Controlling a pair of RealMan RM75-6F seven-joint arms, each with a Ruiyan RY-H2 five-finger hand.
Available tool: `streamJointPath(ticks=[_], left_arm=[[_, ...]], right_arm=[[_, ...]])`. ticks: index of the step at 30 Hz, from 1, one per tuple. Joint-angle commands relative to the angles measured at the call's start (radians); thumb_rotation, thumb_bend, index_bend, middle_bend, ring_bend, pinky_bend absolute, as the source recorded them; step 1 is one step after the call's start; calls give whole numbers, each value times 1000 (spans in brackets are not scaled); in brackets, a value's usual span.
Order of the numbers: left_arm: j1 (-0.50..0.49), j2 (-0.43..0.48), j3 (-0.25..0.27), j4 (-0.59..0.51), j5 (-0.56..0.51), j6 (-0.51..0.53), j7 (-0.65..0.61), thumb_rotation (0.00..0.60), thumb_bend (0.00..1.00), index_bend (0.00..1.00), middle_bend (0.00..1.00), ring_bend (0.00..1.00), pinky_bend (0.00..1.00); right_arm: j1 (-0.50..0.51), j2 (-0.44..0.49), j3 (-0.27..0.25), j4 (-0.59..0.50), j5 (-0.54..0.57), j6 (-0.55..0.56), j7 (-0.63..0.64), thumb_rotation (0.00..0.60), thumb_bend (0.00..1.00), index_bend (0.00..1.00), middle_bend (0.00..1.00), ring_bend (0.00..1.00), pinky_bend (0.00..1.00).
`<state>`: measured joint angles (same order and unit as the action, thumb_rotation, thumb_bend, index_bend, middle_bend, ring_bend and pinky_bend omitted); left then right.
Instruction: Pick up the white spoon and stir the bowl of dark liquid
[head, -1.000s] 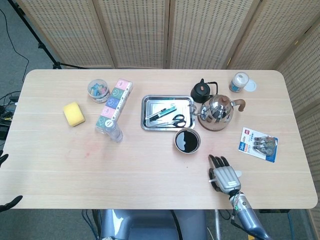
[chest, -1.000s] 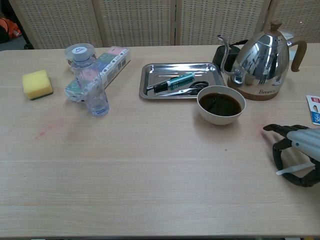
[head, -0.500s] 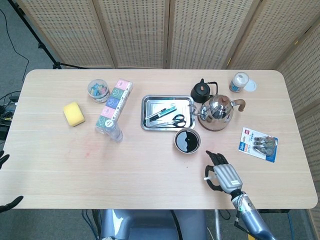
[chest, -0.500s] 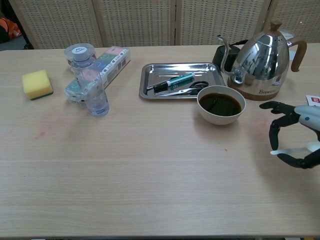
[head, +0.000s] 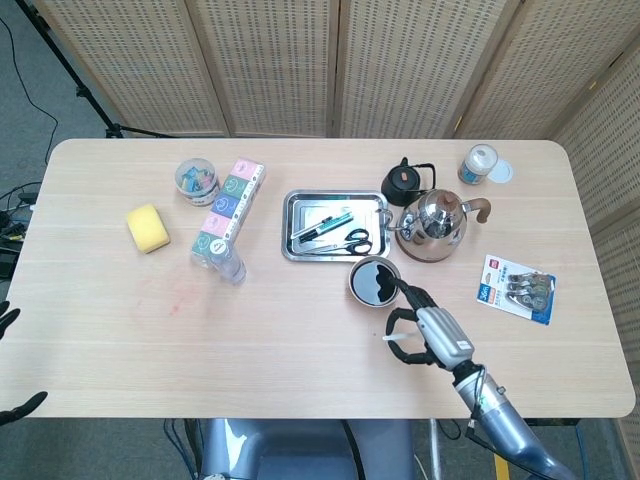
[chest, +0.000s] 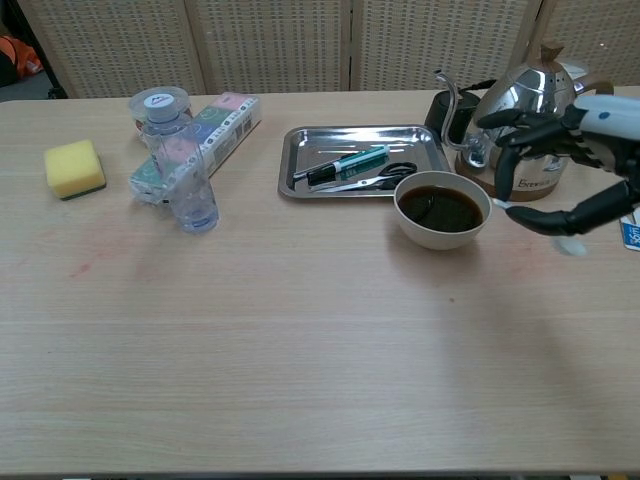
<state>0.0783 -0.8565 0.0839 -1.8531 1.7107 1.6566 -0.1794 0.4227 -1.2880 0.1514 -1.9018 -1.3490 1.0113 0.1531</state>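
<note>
Head view. One right hand (head: 428, 330) sits just below and right of the bowl (head: 374, 281), fingers curled around the white spoon (head: 393, 339), of which only one pale end shows at the hand's left edge. The bowl holds dark liquid, and the hand's upper fingertips reach its rim. Only dark fingertips of the left hand (head: 10, 320) show at the frame's left edge; they stand far apart, so it is wide open. This view alone shows one blister pack (head: 516, 288) right of the hand, one white-capped jar (head: 478, 164) at the far edge and one black pot (head: 403, 182) whole. One metal tray (head: 334, 226) holds one pair of scissors (head: 352, 241) and two pens (head: 322, 225), as far as can be made out. One kettle (head: 438, 225) stands right of the tray. Further left: one yellow sponge (head: 148, 227), one round tub (head: 196, 179) of small coloured items, one long pastel box (head: 229, 208), one clear bottle (head: 229, 264).

Chest view. The right hand is raised in front of the kettle, just right of the bowl, above the table (chest: 300, 340). The spoon lies pinched across its lower fingers, one end near the bowl's rim, the other blurred past the hand; neither end is in the liquid. The left hand is out of this frame. The liquid's surface shows a little below the rim here.
</note>
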Motion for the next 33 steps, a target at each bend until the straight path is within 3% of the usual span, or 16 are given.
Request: streamJointPath(ticks=[1, 9, 14, 24, 33], left_arm=[[-1, 1, -1, -1, -2, -2, -2, 600, 8, 0, 0, 0, 0], [-4, 7, 0, 0, -2, -6, -15, 600, 8, 0, 0, 0, 0], [-5, 10, 0, 2, -6, -6, -28, 600, 8, 0, 0, 0, 0], [-11, 28, -6, 7, -25, -9, -87, 600, 8, 0, 0, 0, 0], [-22, 33, -12, 5, -44, -29, -92, 600, 8, 0, 0, 0, 0]], right_arm=[[42, 18, 51, -41, 39, -38, 48, 600, 514, 570, 0, 0, 0], [139, -20, 142, -67, 160, -84, 22, 600, 543, 570, 0, 0, 0], [220, -88, 186, -15, 297, -107, -38, 600, 550, 570, 0, 0, 0], [319, -193, 214, 118, 441, -138, -74, 600, 569, 571, 0, 0, 0], [369, -268, 227, 241, 485, -159, -62, 600, 598, 575, 0, 0, 0]])
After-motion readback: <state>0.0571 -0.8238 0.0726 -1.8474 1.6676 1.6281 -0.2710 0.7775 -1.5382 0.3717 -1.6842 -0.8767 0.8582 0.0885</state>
